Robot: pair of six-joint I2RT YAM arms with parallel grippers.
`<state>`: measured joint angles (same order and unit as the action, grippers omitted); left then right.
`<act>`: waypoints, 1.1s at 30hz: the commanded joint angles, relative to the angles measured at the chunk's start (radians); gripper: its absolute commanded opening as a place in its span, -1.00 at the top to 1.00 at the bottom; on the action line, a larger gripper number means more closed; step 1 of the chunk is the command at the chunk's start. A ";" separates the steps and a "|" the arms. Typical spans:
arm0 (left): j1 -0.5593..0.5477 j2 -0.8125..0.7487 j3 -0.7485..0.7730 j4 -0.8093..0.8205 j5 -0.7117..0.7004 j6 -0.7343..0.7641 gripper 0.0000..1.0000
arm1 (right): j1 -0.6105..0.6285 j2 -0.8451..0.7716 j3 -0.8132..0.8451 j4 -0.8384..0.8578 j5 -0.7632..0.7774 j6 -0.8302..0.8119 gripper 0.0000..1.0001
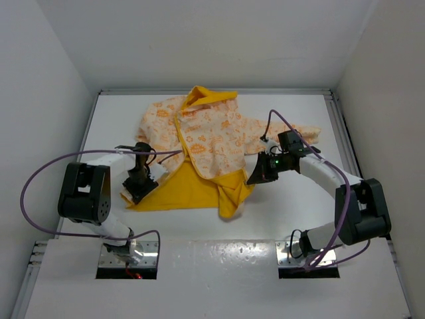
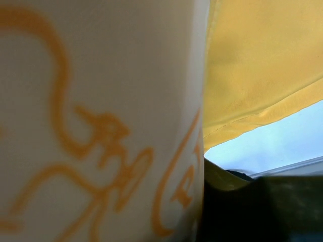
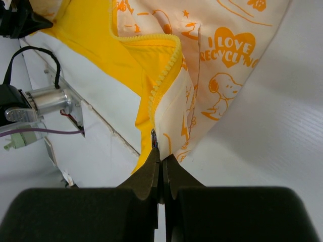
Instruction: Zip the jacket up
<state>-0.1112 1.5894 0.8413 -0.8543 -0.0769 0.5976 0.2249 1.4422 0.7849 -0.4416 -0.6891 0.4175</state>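
White walls, white tabletop (image 1: 113,126). The cream hooded fabric jacket with orange print (image 1: 212,136) lies open mid-surface, hood far, yellow lining (image 1: 176,193) showing. The left pincer (image 1: 138,189) is at the near-left hem, the right pincer (image 1: 252,178) at the near-right front edge.

Left wrist: printed cloth fills the lens, so I can't tell its opening or hold.

Right wrist: jaws pinched tight on the bottom end of the yellow zipper teeth (image 3: 162,80). The risk is that thin hold, which a tug could slip free. Bunched cloth on the left would misalign the halves.
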 commanded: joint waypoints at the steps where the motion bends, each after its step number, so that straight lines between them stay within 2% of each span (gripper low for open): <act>1: 0.019 0.004 0.025 -0.023 0.014 0.025 0.12 | 0.002 0.001 0.039 0.029 -0.006 -0.016 1.00; 3: 0.028 0.014 0.025 -0.037 0.014 0.034 0.32 | 0.002 0.003 0.040 0.026 -0.004 -0.020 1.00; 4: 0.028 0.014 0.034 -0.037 0.023 0.034 0.62 | -0.001 0.004 0.042 0.027 -0.004 -0.025 1.00; 5: 0.037 0.014 0.047 -0.046 0.023 0.044 0.80 | 0.002 0.006 0.043 0.032 -0.007 -0.025 1.00; 6: 0.038 0.014 0.057 -0.046 0.038 0.044 0.95 | 0.002 0.001 0.045 0.029 -0.004 -0.026 1.00; 7: 0.038 0.023 0.070 -0.070 0.073 0.044 1.00 | 0.002 0.001 0.045 0.033 -0.007 -0.023 1.00; 10: 0.067 0.001 0.165 -0.117 0.185 0.035 1.00 | 0.007 -0.019 0.057 0.024 -0.007 -0.042 1.00; 13: 0.126 -0.084 0.261 -0.126 0.427 0.033 1.00 | 0.010 -0.045 0.077 0.011 -0.012 -0.069 1.00; 14: 0.145 -0.110 0.274 -0.126 0.589 0.042 1.00 | 0.014 -0.058 0.080 0.014 -0.013 -0.074 1.00; 16: 0.172 -0.175 0.274 -0.106 0.751 0.056 1.00 | 0.017 -0.083 0.088 0.023 -0.030 -0.079 1.00; 17: 0.173 -0.187 0.274 -0.083 0.890 0.042 1.00 | 0.016 -0.086 0.091 0.036 -0.045 -0.079 1.00; 20: 0.173 -0.187 0.230 -0.074 1.130 0.028 1.00 | 0.016 -0.126 0.085 0.095 -0.090 -0.065 1.00; 21: 0.173 -0.187 0.208 -0.033 1.289 0.004 1.00 | 0.016 -0.135 0.082 0.112 -0.099 -0.046 1.00; 22: 0.162 -0.169 0.162 0.003 1.362 -0.030 1.00 | 0.016 -0.156 0.077 0.171 -0.104 -0.040 1.00; 23: 0.144 -0.136 0.150 0.038 1.415 -0.129 1.00 | 0.016 -0.175 0.077 0.181 -0.115 -0.028 1.00; 24: 0.118 -0.108 0.150 0.058 1.466 -0.162 1.00 | 0.016 -0.192 0.079 0.191 -0.124 -0.020 1.00; 26: 0.050 -0.050 0.176 0.058 1.480 -0.275 1.00 | 0.021 -0.201 0.089 0.208 -0.147 -0.002 1.00; 27: 0.039 -0.005 0.188 0.011 1.499 -0.275 1.00 | 0.022 -0.225 0.102 0.211 -0.151 -0.002 1.00; 28: 0.039 0.016 0.199 -0.099 1.567 -0.193 1.00 | 0.036 -0.238 0.103 0.211 -0.155 -0.002 1.00; 29: 0.039 0.047 0.261 -0.314 1.603 0.006 1.00 | 0.047 -0.250 0.105 0.216 -0.152 -0.005 1.00; 30: 0.039 0.073 0.262 -0.448 1.640 0.174 1.00 | 0.065 -0.279 0.108 0.212 -0.145 -0.011 1.00; 33: 0.053 -0.003 0.292 -0.450 1.651 0.157 1.00 | 0.119 -0.309 0.119 0.176 -0.121 -0.066 1.00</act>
<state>-0.0719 1.6657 1.0565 -1.1244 1.3518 0.6018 0.2989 1.1778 0.8463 -0.2909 -0.7971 0.3954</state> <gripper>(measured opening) 0.045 0.009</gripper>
